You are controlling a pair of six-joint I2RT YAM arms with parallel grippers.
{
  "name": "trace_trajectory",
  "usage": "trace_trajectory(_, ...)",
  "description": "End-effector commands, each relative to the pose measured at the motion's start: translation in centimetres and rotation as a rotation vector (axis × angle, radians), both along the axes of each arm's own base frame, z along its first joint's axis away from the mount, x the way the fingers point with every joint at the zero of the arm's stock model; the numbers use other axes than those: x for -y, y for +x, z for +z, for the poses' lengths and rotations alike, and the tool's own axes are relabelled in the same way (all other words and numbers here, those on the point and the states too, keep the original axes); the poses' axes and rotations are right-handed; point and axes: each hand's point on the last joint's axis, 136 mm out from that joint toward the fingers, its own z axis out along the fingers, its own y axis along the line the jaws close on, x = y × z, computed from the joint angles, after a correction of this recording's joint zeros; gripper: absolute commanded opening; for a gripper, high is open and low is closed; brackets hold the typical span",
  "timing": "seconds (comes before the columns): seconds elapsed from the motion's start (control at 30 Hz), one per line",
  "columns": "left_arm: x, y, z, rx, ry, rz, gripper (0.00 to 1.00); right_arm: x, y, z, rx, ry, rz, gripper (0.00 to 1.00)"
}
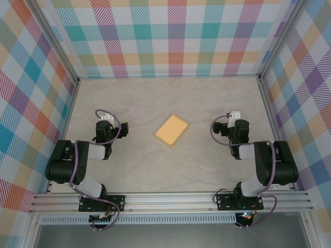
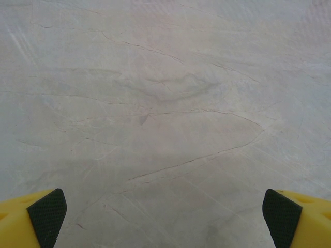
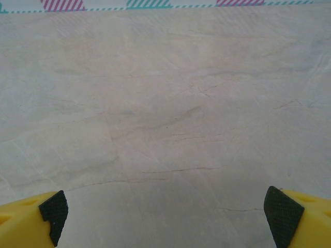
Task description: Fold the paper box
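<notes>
Paper box (image 1: 171, 129) | between left hand (image 2: 164, 217), right hand (image 3: 168, 214) | well apart

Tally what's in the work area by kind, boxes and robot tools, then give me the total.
Yellow-orange paper box: 1
Tools, both open: 2 (left tool, right tool)
Total: 3

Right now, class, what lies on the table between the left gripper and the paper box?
Nothing: the top external view shows bare table from the left gripper to the paper box.
</notes>
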Motion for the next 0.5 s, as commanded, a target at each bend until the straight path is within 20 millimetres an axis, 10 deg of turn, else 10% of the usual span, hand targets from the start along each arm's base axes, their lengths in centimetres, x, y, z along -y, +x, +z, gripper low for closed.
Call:
trace_trajectory(0.0, -0.2, 0.9, 1.5, 0.054, -0.008, 0.005, 1.00, 0.9, 1.0, 1.2, 0.029, 0.028, -0.058, 1.00)
trace_trajectory(0.47, -0.2, 0.9, 1.5, 0.054, -0.007, 0.006, 1.00, -0.5, 1.2, 1.2, 0.010, 0.043, 0.043, 1.00)
